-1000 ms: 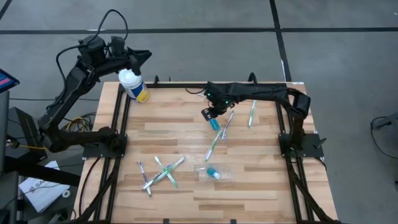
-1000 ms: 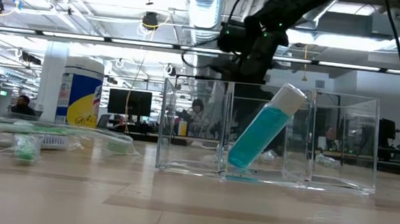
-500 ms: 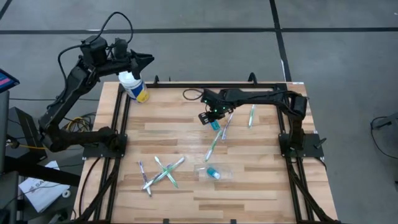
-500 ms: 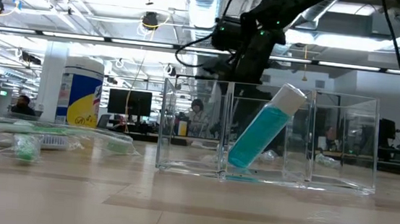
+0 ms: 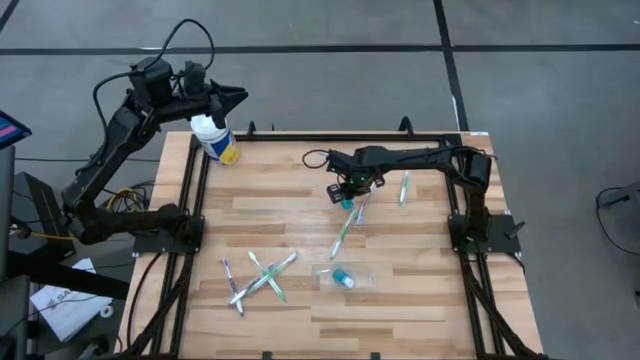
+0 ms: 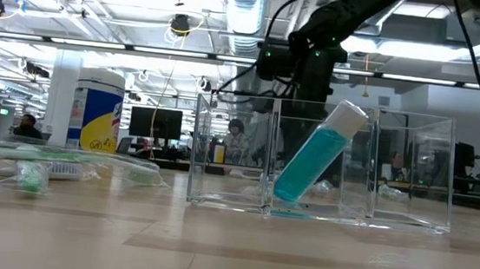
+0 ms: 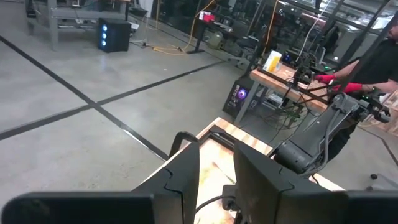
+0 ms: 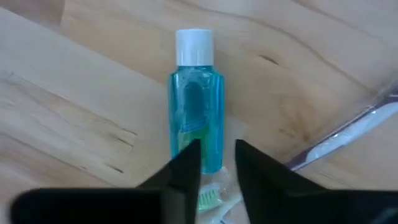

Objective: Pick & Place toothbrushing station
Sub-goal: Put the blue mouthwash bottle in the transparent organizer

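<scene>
A teal-blue tube with a white cap (image 8: 196,112) lies flat on the wooden table, midway across, toward the far side (image 5: 347,202). My right gripper (image 5: 338,190) hangs just above the tube's bottom end, fingers partly open, touching nothing. A clear plastic holder (image 5: 343,277) stands near the front. A second teal tube (image 6: 312,163) leans inside it. Thin toothbrushes lie loose on the table: one (image 5: 345,228) beside the first tube, one (image 5: 405,185) to the right, several (image 5: 258,278) at the front left. My left gripper (image 5: 235,95) waits partly open, raised beyond the far left corner.
A white-capped canister with a yellow label (image 5: 215,138) stands at the far left corner, also seen in the low view (image 6: 98,109). A purple and white toothbrush (image 8: 348,134) lies close beside the tube. Bare wood (image 5: 270,200) lies left of the tube.
My right gripper has come down a little toward the teal tube on the table and shifted slightly toward the near edge, with its forearm drawing back toward the right. The tube and toothbrushes have stayed where they were.
</scene>
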Controlling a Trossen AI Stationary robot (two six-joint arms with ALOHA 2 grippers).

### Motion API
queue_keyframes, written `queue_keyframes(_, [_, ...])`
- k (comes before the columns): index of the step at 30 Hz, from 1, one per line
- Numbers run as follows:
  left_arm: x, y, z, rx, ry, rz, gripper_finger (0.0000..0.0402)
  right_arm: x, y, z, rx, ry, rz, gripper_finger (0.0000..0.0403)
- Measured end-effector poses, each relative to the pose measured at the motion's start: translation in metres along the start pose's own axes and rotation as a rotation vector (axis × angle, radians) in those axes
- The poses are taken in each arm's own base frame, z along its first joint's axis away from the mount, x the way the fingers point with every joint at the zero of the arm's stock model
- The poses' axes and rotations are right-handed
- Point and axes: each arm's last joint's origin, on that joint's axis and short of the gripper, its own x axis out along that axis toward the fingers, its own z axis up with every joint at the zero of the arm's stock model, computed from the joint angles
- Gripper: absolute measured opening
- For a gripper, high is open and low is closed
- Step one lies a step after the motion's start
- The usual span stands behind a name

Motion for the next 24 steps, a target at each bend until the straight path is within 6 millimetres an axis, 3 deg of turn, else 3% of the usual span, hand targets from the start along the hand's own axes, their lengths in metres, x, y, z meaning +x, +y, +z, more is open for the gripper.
queue_keyframes(2, [0.000, 0.000, 0.000, 0.002, 0.001, 0.000, 0.0094, 0.000, 0.000, -0.001, -0.008, 0.000, -0.002, 0.0032])
queue_keyframes(4, [0.000, 0.000, 0.000, 0.016, 0.001, 0.001, 0.0094, 0.001, -0.001, -0.002, -0.016, 0.006, -0.009, 0.0011])
queue_keyframes(10, [0.000, 0.000, -0.001, 0.014, 0.011, 0.003, 0.0094, 0.006, -0.005, -0.004, -0.009, 0.023, -0.021, 0.0002])
queue_keyframes(17, [0.004, 0.003, -0.005, 0.015, 0.047, 0.011, 0.0094, 0.033, -0.011, -0.025, 0.056, 0.057, 0.003, 0.0000])
queue_keyframes(21, [0.008, 0.005, -0.006, 0.023, 0.063, 0.014, 0.0094, 0.038, -0.009, -0.031, 0.087, 0.054, 0.061, 0.0000])
queue_keyframes(24, [0.012, 0.007, -0.007, 0.018, 0.074, 0.016, 0.0094, 0.038, 0.001, -0.024, 0.099, -0.005, 0.147, 0.0000])
